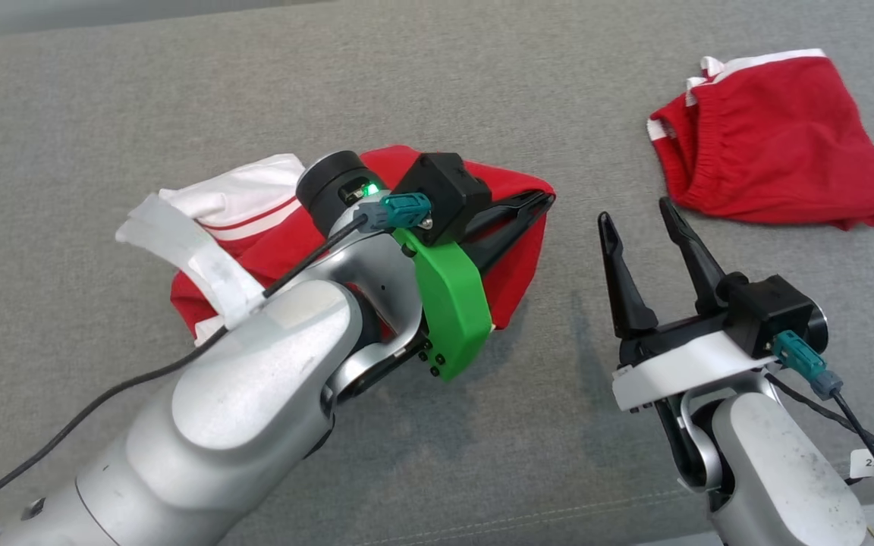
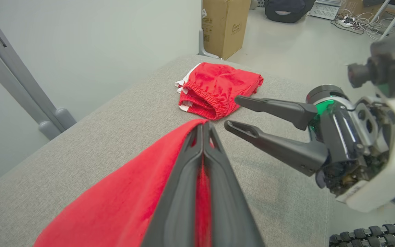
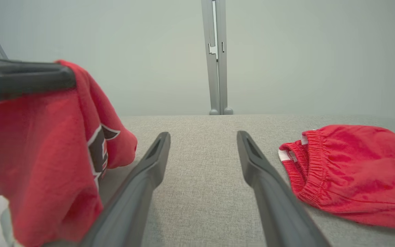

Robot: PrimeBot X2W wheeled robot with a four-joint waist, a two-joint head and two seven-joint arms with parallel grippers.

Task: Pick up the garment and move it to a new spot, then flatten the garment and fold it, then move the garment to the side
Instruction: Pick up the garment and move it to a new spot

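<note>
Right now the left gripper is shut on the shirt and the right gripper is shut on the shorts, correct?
No. The right gripper is open and empty, with the shorts lying apart to its side, as the right wrist view shows. The left gripper is indeed shut on the shirt.
</note>
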